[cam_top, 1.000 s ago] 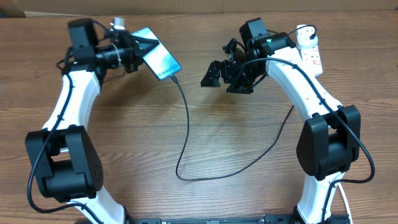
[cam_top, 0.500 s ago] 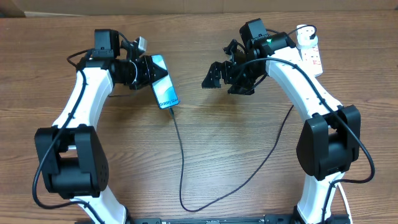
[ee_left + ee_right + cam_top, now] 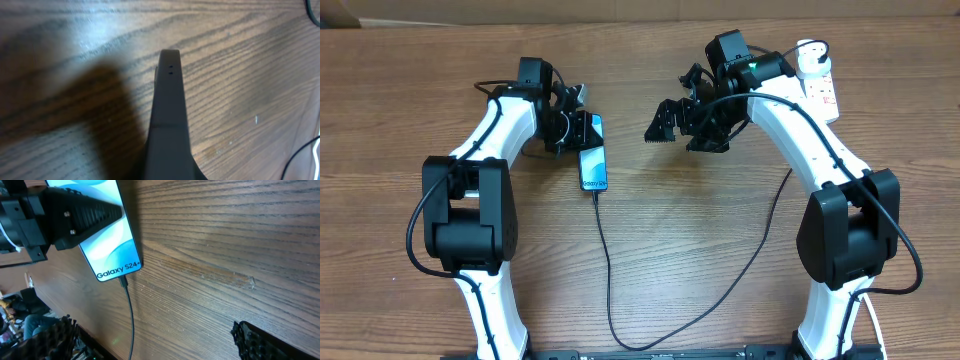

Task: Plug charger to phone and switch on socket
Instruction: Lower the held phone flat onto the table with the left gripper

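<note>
The left jaws are clamped on the far end of the phone [image 3: 593, 160], which faces screen up over the bench [image 3: 700, 230], left of centre. The charger [image 3: 610, 285] has its tip in the phone's near end. Its cable runs toward the bench's front, loops right and climbs toward the socket [image 3: 826, 92] at the far right. The right jaws stand wide apart, holding nothing, between phone and socket.

The phone [image 3: 593, 152] was seen left of centre over the table [image 3: 690, 220], the charger [image 3: 609, 262] joined at its near end and looped forward, then right. The socket [image 3: 820, 85] was placed far back right, with the right gripper [image 3: 680, 128] hung between them.
</note>
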`<state>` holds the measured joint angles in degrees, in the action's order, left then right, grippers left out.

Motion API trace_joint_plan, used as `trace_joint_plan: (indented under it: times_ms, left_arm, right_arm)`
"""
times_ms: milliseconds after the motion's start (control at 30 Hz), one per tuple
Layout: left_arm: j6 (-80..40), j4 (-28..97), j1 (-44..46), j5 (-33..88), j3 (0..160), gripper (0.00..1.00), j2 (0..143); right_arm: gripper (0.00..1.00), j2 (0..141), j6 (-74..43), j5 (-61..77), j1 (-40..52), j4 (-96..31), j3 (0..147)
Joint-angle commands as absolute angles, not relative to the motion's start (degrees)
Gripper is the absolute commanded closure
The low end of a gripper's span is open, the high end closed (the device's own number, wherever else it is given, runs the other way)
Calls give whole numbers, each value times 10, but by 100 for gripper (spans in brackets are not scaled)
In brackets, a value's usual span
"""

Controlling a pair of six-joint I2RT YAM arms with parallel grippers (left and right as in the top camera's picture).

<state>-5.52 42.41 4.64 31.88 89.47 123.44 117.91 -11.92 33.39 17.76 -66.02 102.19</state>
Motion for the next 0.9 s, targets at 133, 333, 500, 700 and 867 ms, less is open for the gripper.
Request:
trace_joint_plan:
  times_ms: [133, 333, 500, 700, 867]
  left_arm:
    - [-67, 396, 45, 248, 916, 86, 1244]
    - [-69, 389, 45, 248, 915, 74, 1244]
    - [-69, 390, 45, 248, 915, 72, 1244]
    - [-69, 401, 45, 226, 915, 71, 1244]
    - [-69, 414, 45, 203, 915, 72, 1244]
  right_arm:
    - [0, 1157, -115, 330, 179, -659, 1025]
    - [0, 1157, -115, 330, 179, -660, 1025]
    - [0, 1157, -115, 330, 179, -662, 1025]
    - [0, 1157, -115, 330, 179, -664, 1025]
    - [0, 1157, -115, 330, 179, -664, 1025]
